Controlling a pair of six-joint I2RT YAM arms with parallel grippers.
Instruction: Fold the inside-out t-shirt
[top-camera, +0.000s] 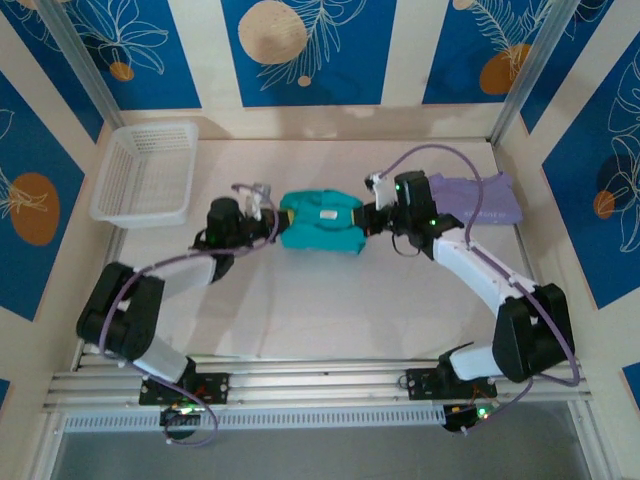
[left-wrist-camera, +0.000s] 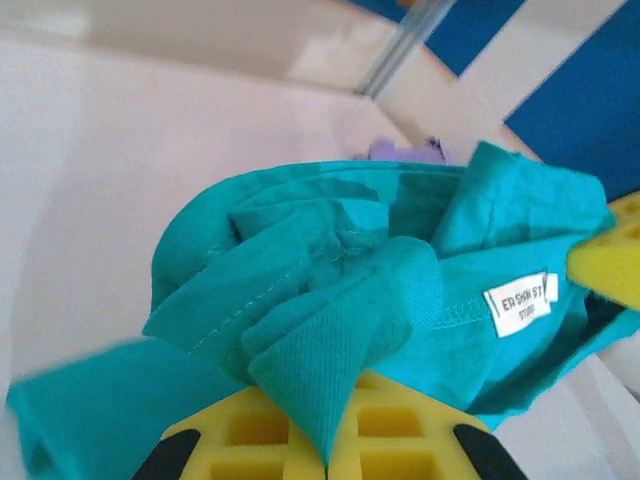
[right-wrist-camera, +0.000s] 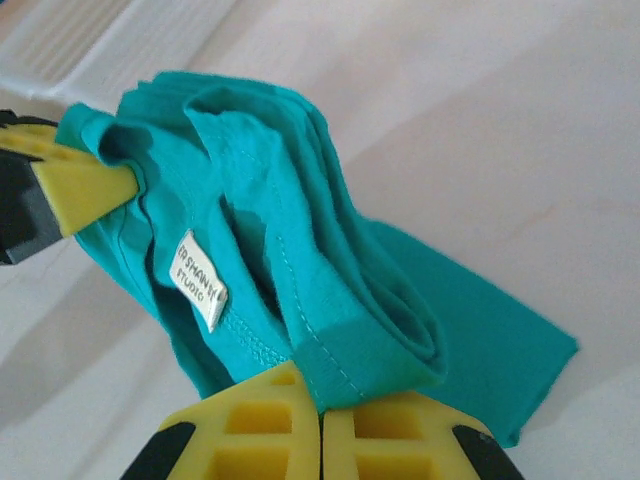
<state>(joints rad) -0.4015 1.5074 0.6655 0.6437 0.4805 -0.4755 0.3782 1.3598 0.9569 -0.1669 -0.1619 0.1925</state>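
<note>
Teal t-shirt (top-camera: 320, 222) bunched at middle of table (top-camera: 300, 320), between my claws. Left gripper (top-camera: 266, 222) and right gripper (top-camera: 370, 220) each clamped on its cloth. I'd draw them apart evenly, level, slow, so neither pinch slips.

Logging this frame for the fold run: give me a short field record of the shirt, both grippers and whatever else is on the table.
t-shirt: teal, bunched up, held between the two grippers
label: white, showing on the cloth
left gripper: jaws shut on the t-shirt's left end
right gripper: jaws shut on the t-shirt's right end
basket: white, far left of the table
lavender shirt: folded, far right, beside the right arm
fold: not yet done
</note>
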